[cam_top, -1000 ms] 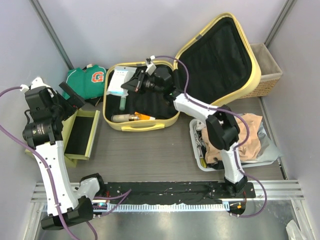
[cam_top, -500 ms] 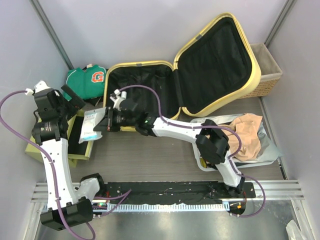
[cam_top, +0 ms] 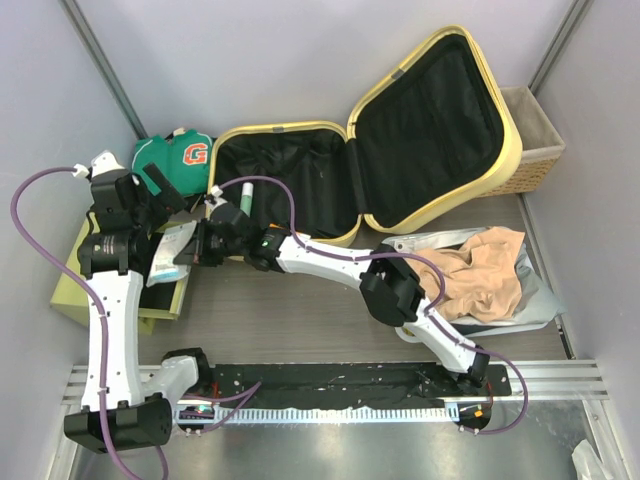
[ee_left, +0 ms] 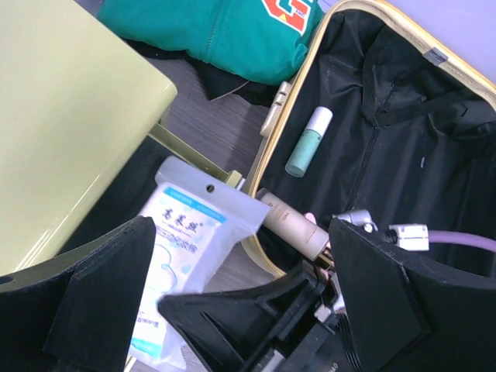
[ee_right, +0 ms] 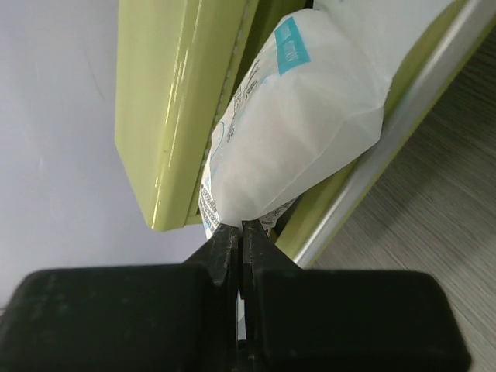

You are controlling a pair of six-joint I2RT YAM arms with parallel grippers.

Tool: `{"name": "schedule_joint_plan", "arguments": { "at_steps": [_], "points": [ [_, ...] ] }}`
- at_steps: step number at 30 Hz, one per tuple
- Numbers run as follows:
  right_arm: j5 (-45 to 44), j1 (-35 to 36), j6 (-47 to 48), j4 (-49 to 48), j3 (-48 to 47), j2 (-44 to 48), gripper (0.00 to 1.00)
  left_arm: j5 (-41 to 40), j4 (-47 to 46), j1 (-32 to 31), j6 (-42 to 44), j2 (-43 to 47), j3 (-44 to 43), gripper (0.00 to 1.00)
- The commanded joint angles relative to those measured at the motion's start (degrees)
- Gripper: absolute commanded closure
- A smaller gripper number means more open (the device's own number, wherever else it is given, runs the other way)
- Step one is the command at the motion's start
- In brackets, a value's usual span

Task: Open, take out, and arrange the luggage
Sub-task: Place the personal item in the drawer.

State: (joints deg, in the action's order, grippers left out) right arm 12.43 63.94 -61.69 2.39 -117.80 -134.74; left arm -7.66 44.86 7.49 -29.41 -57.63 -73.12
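Note:
The luggage (cam_top: pixel 280 132) lies open at the back, its lid (cam_top: pixel 505 120) propped up, black lining showing. My right gripper (cam_top: pixel 188 255) reaches far left and is shut on the edge of a white and blue packet (cam_top: pixel 168 255), holding it over the yellow-green box (cam_top: pixel 75 295). In the right wrist view the gripper (ee_right: pixel 241 232) pinches the packet (ee_right: pixel 302 132) against the box (ee_right: pixel 163 101). My left gripper (cam_top: pixel 160 195) is open just above; in its view (ee_left: pixel 236 232) the packet (ee_left: pixel 186 248) lies between its spread fingers. A teal bottle (ee_left: pixel 308 142) and a beige tube (ee_left: pixel 291 225) lie in the luggage (ee_left: pixel 387 22).
A green garment (cam_top: pixel 175 158) lies behind the box, left of the luggage. A tray (cam_top: pixel 535 300) with beige cloth (cam_top: pixel 480 270) sits at the right. A wicker basket (cam_top: pixel 535 140) stands behind the lid. The right arm (cam_top: pixel 320 255) spans the table in front of the luggage.
My right gripper took the packet out of the luggage and carried it left to the box. My left gripper moved slightly right and down, toward the packet.

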Motion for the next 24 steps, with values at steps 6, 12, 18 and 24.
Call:
{"name": "schedule_joint_plan", "arguments": {
  "at_steps": [6, 12, 18, 24],
  "points": [
    [-3.7, 0.7, -1.2, 3.9, -12.3, -5.7, 0.99, -3.8, -1.3, -1.8, 2.1, 0.3, -3.7, 0.0],
    [-3.7, 1.1, -1.7, 4.3, -14.0, -7.0, 0.98, -5.7, -0.8, -2.1, 3.3, 0.2, -4.2, 0.0],
    [-2.3, 1.8, -1.6, 8.0, -20.4, -10.7, 0.98, -9.4, 0.0, -2.6, 5.5, 0.2, -5.4, 0.0],
    [-1.8, 2.2, -3.0, 6.7, -21.1, -12.1, 0.89, -10.4, 0.3, -3.2, 6.6, 0.9, -4.9, 0.0]
  ]
}}
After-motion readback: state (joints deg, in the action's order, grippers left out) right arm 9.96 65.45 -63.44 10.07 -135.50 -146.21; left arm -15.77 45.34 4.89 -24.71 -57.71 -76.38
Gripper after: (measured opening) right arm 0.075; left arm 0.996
